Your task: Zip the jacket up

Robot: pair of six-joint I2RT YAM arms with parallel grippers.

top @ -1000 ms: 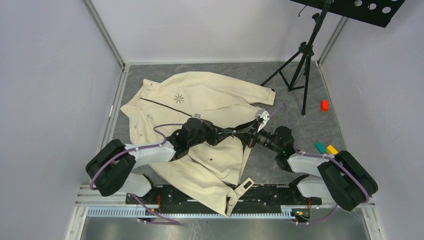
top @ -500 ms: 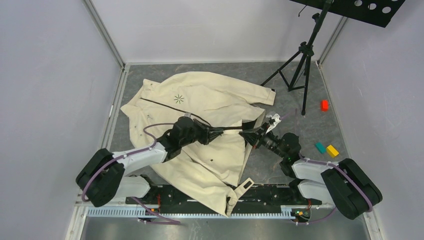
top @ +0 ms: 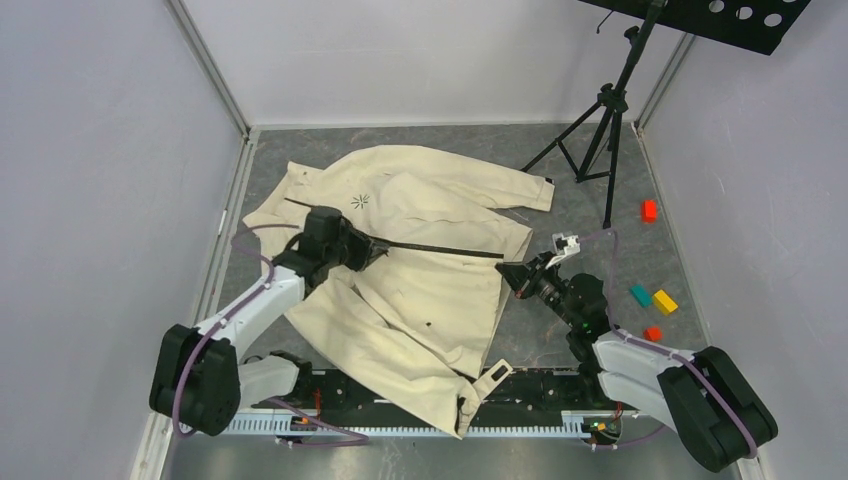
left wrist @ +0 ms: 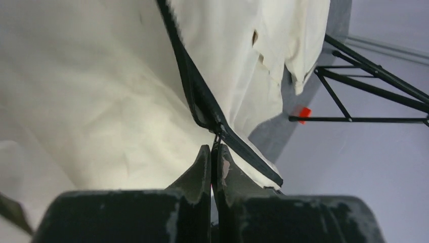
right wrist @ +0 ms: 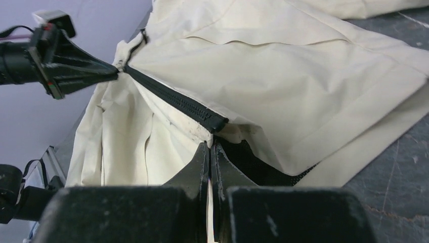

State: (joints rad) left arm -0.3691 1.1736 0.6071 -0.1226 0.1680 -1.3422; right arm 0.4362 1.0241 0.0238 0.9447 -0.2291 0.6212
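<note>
Gray surface [top: 620, 200] lies under everything, and the cream jacket [top: 420, 300] is spread out on it, with one sleeve's end hanging over the near edge by my arm bases. Close to me on the right, my right end effector [top: 506, 270] is pinched tight on the bottom end of the zipper [top: 440, 251], right at the jacket's hem, with no gap between its tips. From there the dark zipper runs in a straight, tight line across to my left end effector [top: 381, 248]. That one is squeezed closed too, and it has the little zipper pull [left wrist: 217, 137] between its tips. I think I am in the middle of zipping. The stretch between my two end effectors looks joined. The short bit past the black star logo [top: 359, 201] up to the collar [top: 292, 188] looks left to do. Next I should slide the pull along that line toward the collar while my right side holds the hem firm, so the cloth does not bunch. Far off stand a tripod [top: 608, 110] and a red block [top: 649, 210].
</note>
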